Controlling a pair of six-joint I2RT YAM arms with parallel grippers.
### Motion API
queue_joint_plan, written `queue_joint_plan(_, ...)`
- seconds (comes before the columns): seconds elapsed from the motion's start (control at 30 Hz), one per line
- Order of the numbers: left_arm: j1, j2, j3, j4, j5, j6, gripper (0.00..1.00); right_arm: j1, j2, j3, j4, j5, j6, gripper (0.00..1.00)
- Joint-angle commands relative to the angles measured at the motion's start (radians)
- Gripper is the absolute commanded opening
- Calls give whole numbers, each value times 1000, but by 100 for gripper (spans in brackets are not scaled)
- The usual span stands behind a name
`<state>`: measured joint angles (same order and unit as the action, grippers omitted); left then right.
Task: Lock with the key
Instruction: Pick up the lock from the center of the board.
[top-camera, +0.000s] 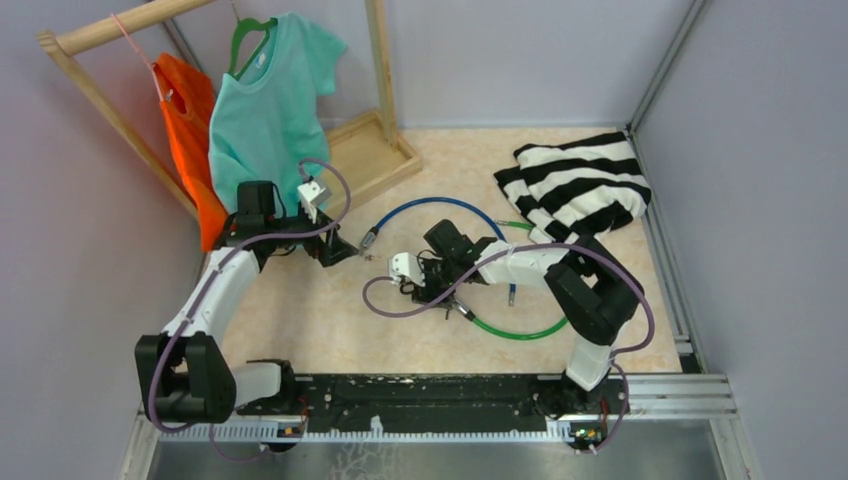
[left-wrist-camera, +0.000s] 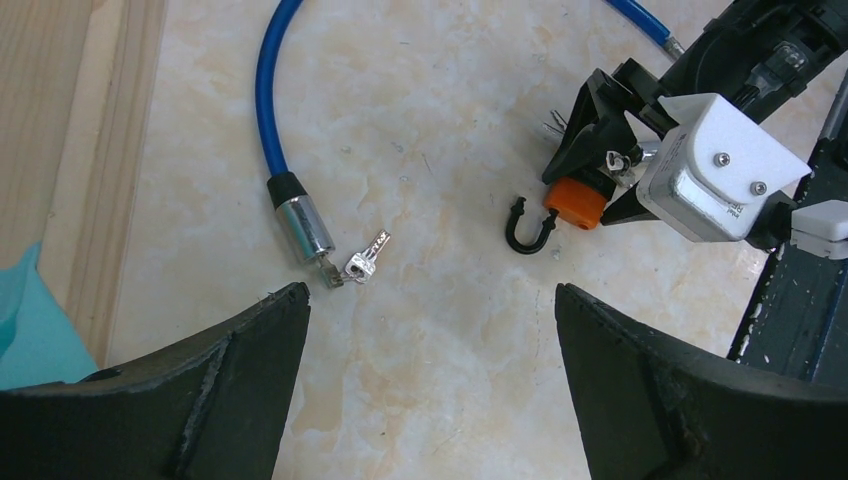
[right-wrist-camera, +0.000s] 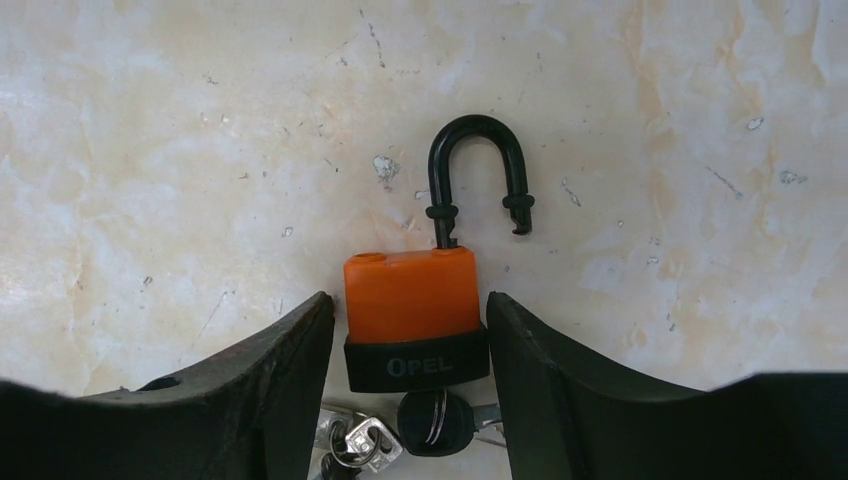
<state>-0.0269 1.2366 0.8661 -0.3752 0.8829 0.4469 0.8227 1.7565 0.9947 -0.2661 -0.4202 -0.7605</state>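
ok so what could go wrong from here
The right end effector flanks the orange padlock low, beside the inserted key; closing could catch the key ring or skew the body. The shackle is open with its free end off the body, so the padlock may slide on the table when it is pushed shut.

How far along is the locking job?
Done: a key looks seated in the padlock base. In hand: right gripper has its fingers either side of the padlock body; firm grip unclear. Left to do: shackle is open, so closing and turning the key remain. Left gripper is open, holding nothing.
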Motion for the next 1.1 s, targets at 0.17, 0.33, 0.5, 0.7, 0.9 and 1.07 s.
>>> queue_joint_plan(0.17,5,-33,-18,66,80,29,96,7,-58,-83,99,68,-5,37)
queue_joint_plan(0.33,5,-16,-25,80,128,52,93,-2,-144,-46,44,25,29,6)
queue_joint_plan(0.5,2,11,-23,102,209,84,92,-59,-198,48,-61,-110,96,0)
queue_joint_plan(0.7,-39,34,-7,96,296,162,90,-131,-267,153,-153,-241,147,0)
queue_joint_plan(0.9,-197,56,58,86,282,180,88,-173,-342,200,-190,-261,151,0)
queue_joint_plan(1.07,-322,108,134,97,253,155,83,-178,-420,178,-177,-233,144,0)
